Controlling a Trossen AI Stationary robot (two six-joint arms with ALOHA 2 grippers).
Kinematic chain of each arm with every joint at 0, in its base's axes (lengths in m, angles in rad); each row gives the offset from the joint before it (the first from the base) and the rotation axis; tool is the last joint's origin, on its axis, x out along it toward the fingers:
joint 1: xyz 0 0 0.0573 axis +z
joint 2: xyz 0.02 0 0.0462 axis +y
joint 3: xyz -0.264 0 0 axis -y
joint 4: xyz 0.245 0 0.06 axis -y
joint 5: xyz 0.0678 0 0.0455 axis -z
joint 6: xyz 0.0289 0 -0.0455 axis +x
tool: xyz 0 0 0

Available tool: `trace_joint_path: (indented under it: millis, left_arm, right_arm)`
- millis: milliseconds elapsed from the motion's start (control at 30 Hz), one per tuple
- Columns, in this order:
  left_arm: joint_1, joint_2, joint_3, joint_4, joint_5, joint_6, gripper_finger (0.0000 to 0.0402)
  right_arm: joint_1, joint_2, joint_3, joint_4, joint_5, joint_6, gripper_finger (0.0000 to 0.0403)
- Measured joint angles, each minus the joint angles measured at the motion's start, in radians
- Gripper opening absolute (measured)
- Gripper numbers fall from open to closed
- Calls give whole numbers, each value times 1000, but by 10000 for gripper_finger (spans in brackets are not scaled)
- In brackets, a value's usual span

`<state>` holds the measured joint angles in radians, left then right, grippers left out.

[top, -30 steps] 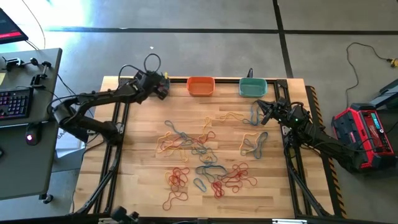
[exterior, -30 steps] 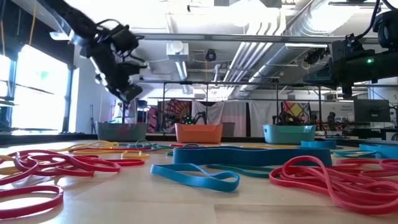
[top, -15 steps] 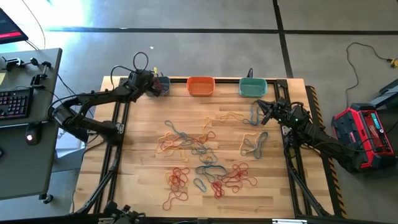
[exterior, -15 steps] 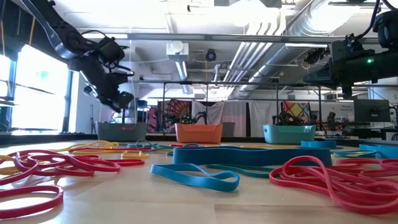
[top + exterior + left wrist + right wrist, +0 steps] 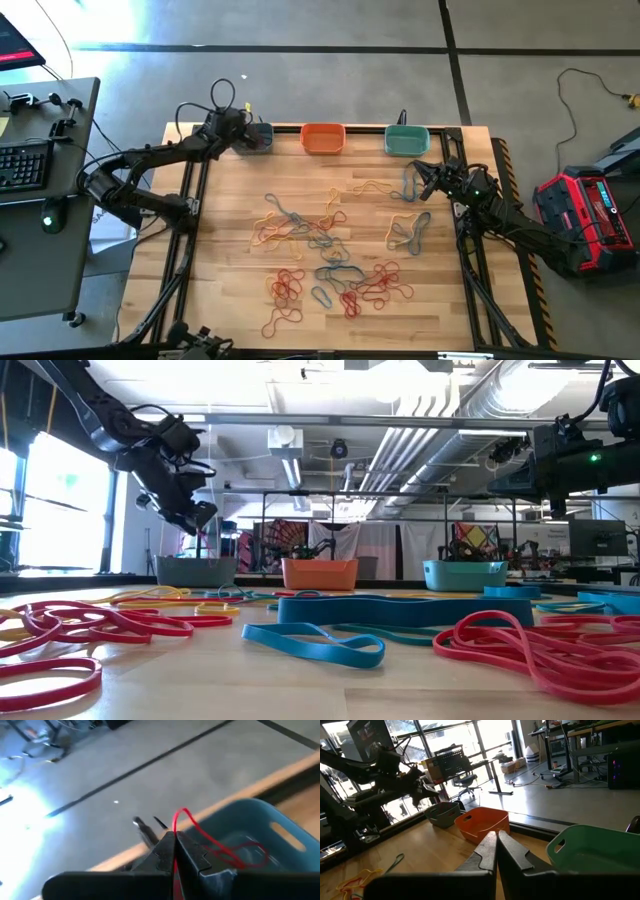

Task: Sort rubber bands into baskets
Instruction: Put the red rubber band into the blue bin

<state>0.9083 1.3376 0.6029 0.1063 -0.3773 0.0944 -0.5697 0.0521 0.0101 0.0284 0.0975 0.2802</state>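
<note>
While pinched, a red band (image 5: 220, 847) dangles into the grey-blue basket (image 5: 280, 845)

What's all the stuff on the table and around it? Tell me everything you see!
Rubber bands: many, red, yellow and blue, scattered over the middle of the table.
Held rubber band: one, red, pinched by the left end effector and hanging into the grey-blue basket.
Baskets: three, along the far edge; grey-blue, orange, teal-green.
Table: one, light wood.
Desk with keyboard: one, beside the table's left.
Red and black box: one, on the floor at the right.
Left end effector: shut on the red band, above the grey-blue basket.
Right end effector: shut, empty, near the teal-green basket.
</note>
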Motion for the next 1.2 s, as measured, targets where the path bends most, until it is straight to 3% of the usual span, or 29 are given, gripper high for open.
trace_joint_path:
  millis: [200,400,600,933,1067,1200]
  left_arm:
    - [-26,17,0,-67,102,-16,0]
    - [-57,111,0,-59,181,-15,0]
    - [-73,176,0,-4,193,-15,25]
    - [-72,123,0,78,217,-13,104]
    - [-74,92,0,113,278,-38,116]
    - [-94,71,-62,273,336,-51,118]
  right_arm:
    - [0,0,0,0,0,0,0]
    - [0,0,0,0,0,0,0]
    - [0,0,0,0,0,0,0]
    - [0,0,0,0,0,0,0]
    - [0,0,0,0,0,0,0]
    - [0,0,0,0,0,0,0]
